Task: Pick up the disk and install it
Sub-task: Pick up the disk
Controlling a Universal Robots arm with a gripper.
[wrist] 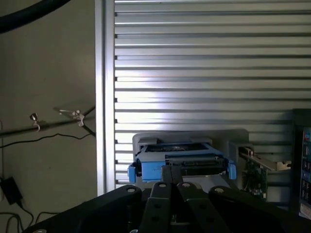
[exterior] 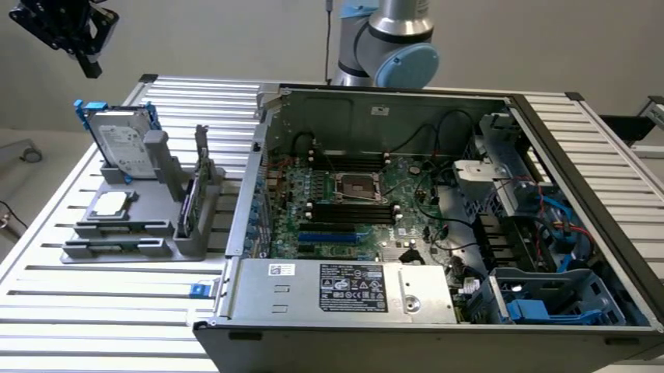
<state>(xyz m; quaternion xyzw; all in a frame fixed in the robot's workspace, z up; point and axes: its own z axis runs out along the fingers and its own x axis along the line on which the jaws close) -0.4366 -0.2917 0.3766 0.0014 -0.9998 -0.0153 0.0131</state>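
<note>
Both jaws pressed together, empty, the gripper (exterior: 92, 70) hangs above the disk (exterior: 120, 144); exterior view shows its label.

The silver-grey rectangular hard drive (exterior: 123, 144) is faced with a white printed label and framed in blue plastic. The slatted aluminium table (exterior: 62, 311) is striped in pale silver with dark gaps. The moulded plastic stand (exterior: 155, 233) is coloured plain grey. A green circuit-board motherboard (exterior: 353, 210) with black and blue slots is seen in the grey open computer case (exterior: 394, 109). The black metal gripper (exterior: 92, 68) is dark throughout.

the gripper (exterior: 90, 68) (closed) hangs above the upright disk (exterior: 121, 146).
</note>
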